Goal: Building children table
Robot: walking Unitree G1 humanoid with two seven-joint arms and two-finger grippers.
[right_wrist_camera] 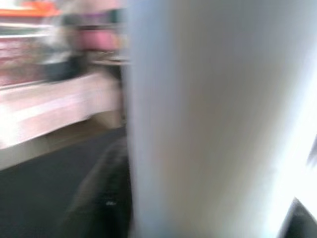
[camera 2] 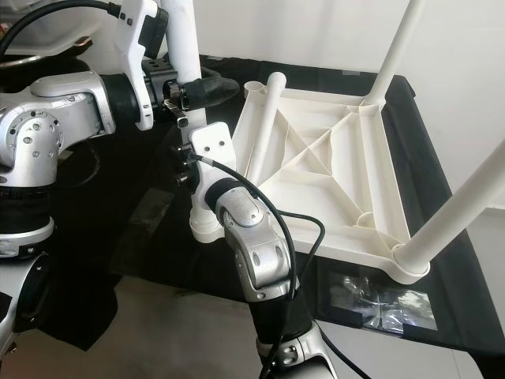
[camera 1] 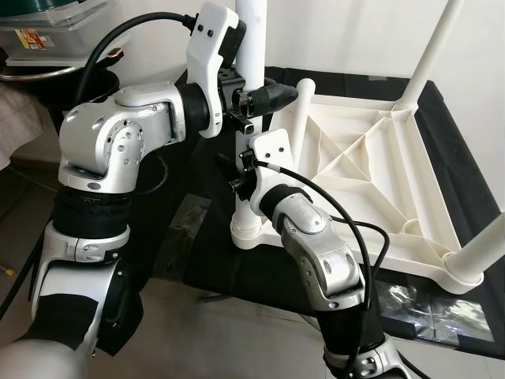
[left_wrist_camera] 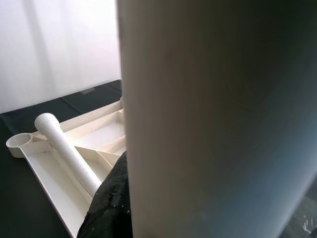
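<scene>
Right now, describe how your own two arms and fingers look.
Both arms have rounded silver metal shells with black joint sleeves. The left arm and right arm each carry a white plastic wrist bracket, a looping black cable and black fingers.

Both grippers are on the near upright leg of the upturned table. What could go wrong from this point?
The table leg could bind in its corner socket if it tilts, since left gripper and right gripper both clamp it. A sideways push might slide the tabletop on the black cloth. The loose leg lying on the tabletop could roll.

Right wrist view blurred; table leg top cut off.
</scene>
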